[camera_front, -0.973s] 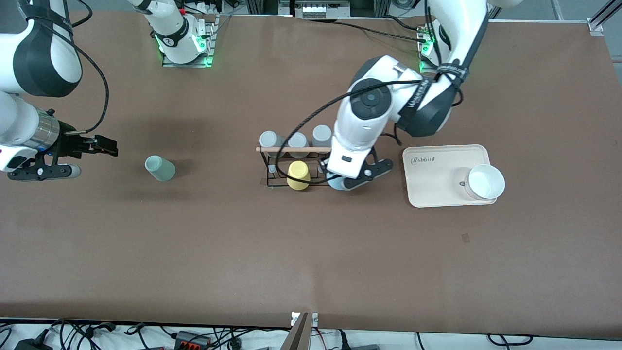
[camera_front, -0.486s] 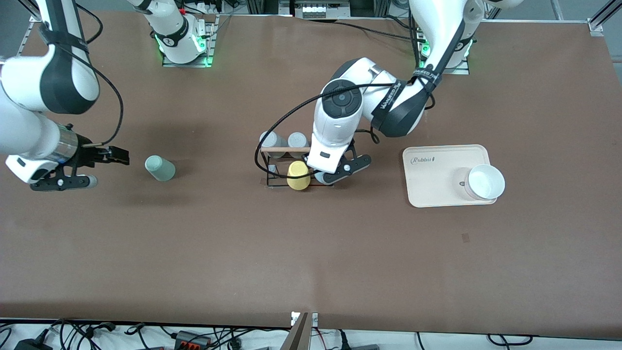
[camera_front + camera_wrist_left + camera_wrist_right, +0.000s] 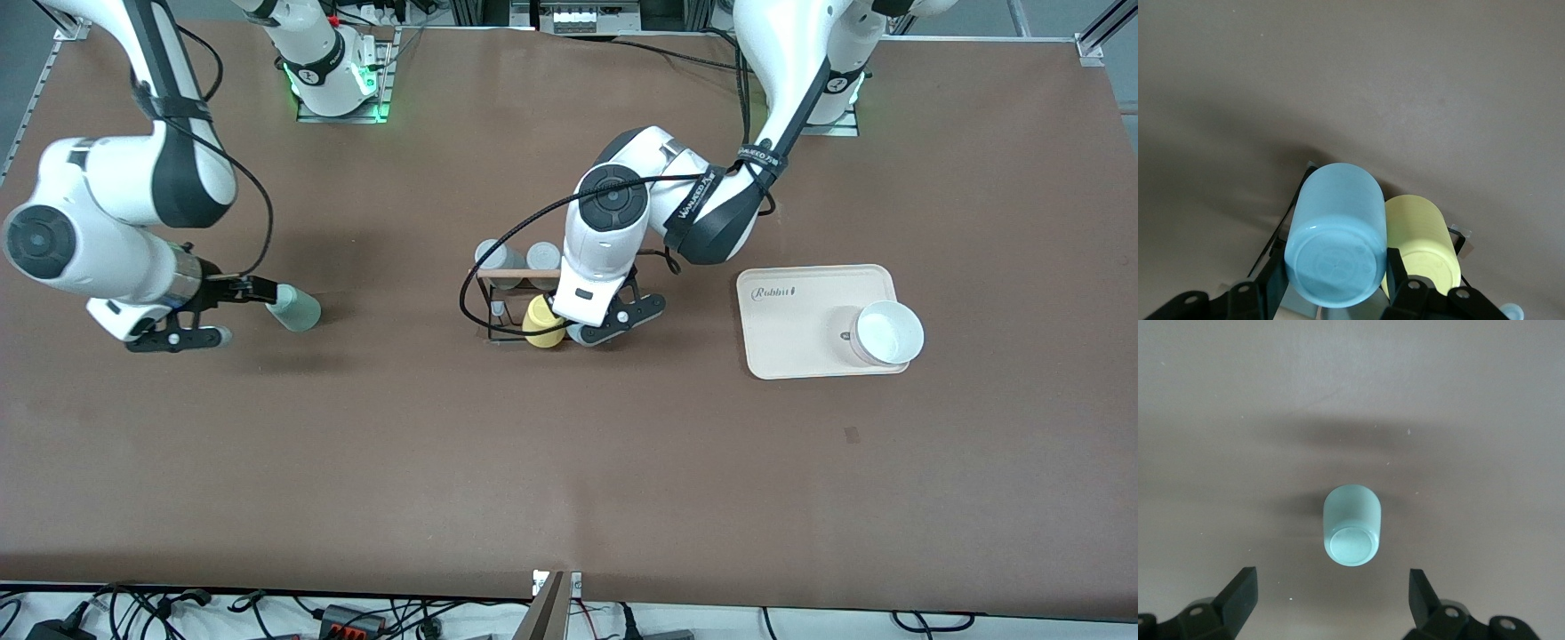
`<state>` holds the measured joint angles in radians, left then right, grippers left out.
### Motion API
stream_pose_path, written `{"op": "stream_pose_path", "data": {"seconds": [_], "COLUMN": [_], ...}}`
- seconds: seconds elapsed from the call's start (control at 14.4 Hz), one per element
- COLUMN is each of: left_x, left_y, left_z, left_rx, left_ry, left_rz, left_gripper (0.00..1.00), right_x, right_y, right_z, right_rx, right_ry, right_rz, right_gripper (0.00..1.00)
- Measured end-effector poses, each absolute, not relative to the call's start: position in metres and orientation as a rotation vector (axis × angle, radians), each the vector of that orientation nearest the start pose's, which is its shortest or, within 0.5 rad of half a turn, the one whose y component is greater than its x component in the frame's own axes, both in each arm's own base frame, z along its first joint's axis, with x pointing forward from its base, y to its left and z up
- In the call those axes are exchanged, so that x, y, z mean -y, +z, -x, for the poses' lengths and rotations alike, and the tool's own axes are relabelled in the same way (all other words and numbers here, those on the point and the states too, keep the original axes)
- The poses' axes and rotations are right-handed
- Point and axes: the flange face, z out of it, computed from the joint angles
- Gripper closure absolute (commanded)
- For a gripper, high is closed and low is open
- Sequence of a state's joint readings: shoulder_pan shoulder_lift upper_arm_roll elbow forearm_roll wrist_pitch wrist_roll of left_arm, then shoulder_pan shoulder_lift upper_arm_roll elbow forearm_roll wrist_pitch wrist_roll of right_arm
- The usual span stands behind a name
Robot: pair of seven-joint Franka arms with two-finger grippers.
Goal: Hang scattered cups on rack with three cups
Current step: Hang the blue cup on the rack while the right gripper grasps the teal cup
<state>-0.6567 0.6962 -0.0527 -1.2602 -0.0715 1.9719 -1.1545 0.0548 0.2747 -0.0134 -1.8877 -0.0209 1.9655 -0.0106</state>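
My left gripper (image 3: 597,322) is shut on the light blue cup (image 3: 1335,247), base toward the wrist camera, and holds it over the black wire rack (image 3: 491,307) right beside the yellow cup (image 3: 540,322) that is on the rack. The rack's wires (image 3: 1295,200) show under the blue cup. The pale mint-green cup (image 3: 293,308) stands upside down on the table toward the right arm's end. My right gripper (image 3: 236,313) is open just short of it. In the right wrist view the mint cup (image 3: 1351,527) has its base toward the gripper (image 3: 1331,593) and is not between the fingers.
Two grey cups (image 3: 493,256) stand by the rack's wooden rod (image 3: 516,274). A cream tray (image 3: 791,347) with a white mug (image 3: 889,332) lies toward the left arm's end of the table.
My left gripper has carried the blue cup along the rack, up beside the yellow cup. My right gripper has moved in toward the mint-green cup, still open.
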Motion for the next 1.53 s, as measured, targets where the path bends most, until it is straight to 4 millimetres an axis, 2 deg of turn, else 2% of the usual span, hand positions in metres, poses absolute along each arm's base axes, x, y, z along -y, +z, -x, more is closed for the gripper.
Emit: {"op": "stream_pose_path", "data": {"seconds": [0.28, 0.49, 0.56, 0.69, 0.76, 0.9, 1.11, 1.32, 1.53], "left_x": [0.483, 0.484, 0.485, 0.485, 0.486, 0.486, 0.484, 0.48, 0.468], "left_y": [0.332, 0.32, 0.318, 0.318, 0.318, 0.318, 0.318, 0.332, 0.367], "left_z": [-0.563, -0.559, -0.56, -0.559, -0.559, -0.559, -0.559, -0.56, -0.564], "left_rx": [0.758, 0.75, 0.75, 0.748, 0.747, 0.747, 0.749, 0.753, 0.763], "left_ry": [0.134, 0.152, 0.149, 0.149, 0.149, 0.149, 0.151, 0.147, 0.129], "left_rz": [3.102, 3.088, 3.09, 3.091, 3.091, 3.091, 3.087, 3.086, 3.088], "left_gripper": [0.6, 0.6, 0.57, 0.35, 0.28, 0.2, 0.14, 0.13, 0.0], "right_x": [-0.022, -0.018, -0.017, -0.014, -0.013, -0.01, -0.008, -0.008, -0.008], "right_y": [0.31, 0.282, 0.273, 0.26, 0.256, 0.251, 0.241, 0.234, 0.23], "right_z": [-0.592, -0.582, -0.577, -0.568, -0.565, -0.562, -0.561, -0.56, -0.562], "right_rx": [0.066, 0.047, 0.031, -0.004, -0.015, -0.032, -0.045, -0.048, -0.047], "right_ry": [0.331, 0.281, 0.271, 0.277, 0.286, 0.302, 0.317, 0.335, 0.321], "right_rz": [3.151, 3.156, 3.158, 3.159, 3.159, 3.158, 3.157, 3.156, 3.157], "right_gripper": [0.0, 0.0, 0.0, 0.0, 0.0, 0.0, 0.0, 0.0, 0.0]}}
